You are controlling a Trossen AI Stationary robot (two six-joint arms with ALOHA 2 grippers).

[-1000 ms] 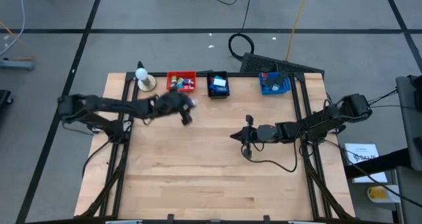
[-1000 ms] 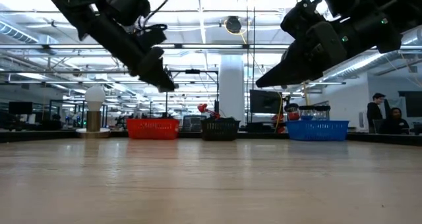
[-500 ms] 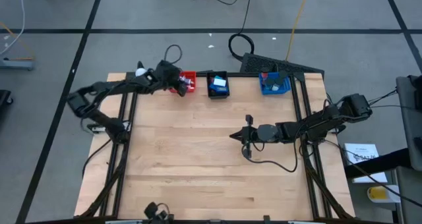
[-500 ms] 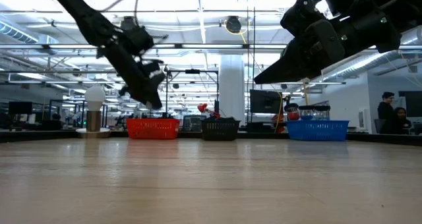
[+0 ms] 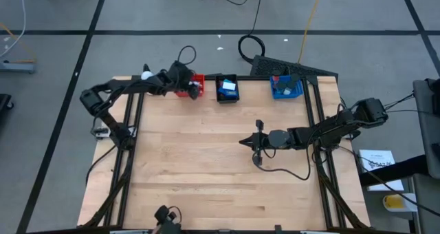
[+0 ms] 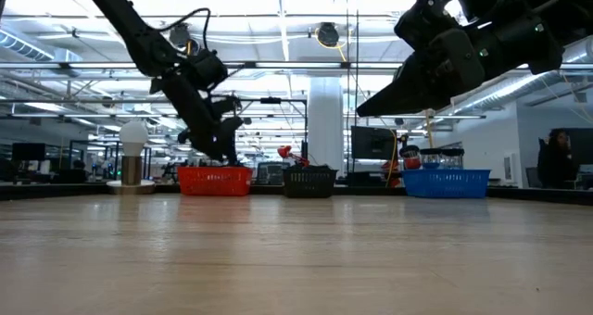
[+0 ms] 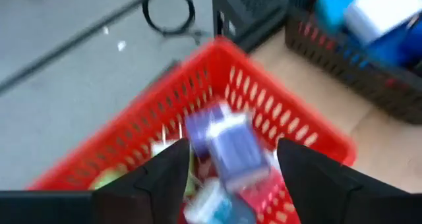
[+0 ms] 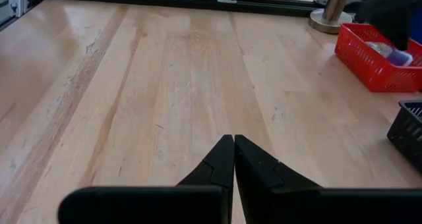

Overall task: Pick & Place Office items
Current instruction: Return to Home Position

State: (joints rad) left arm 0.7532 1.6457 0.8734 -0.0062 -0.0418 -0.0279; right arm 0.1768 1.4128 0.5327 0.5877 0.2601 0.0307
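Observation:
My left gripper (image 7: 231, 178) stands open over the red bin (image 7: 264, 112) at the table's far edge, slanting down into it (image 5: 193, 89). A blurred purple-blue piece (image 7: 224, 145) shows between its fingers, apart from both, over other small office items in the bin. In the low view the left gripper (image 6: 222, 150) hangs just above the red bin (image 6: 214, 180). My right gripper (image 5: 242, 142) is shut and hovers above the bare wood right of the table's middle (image 8: 233, 145).
A black bin (image 5: 227, 89) with blue and white pieces stands right of the red one, and a blue bin (image 5: 287, 87) farther right. A white ball on a tan base (image 5: 146, 74) stands left of the red bin. The near half of the table is bare wood.
My left gripper has swung from over the table toward the far edge with the purple piece, has come down a little over the red bin and has opened. The piece now sits loose between its fingers.

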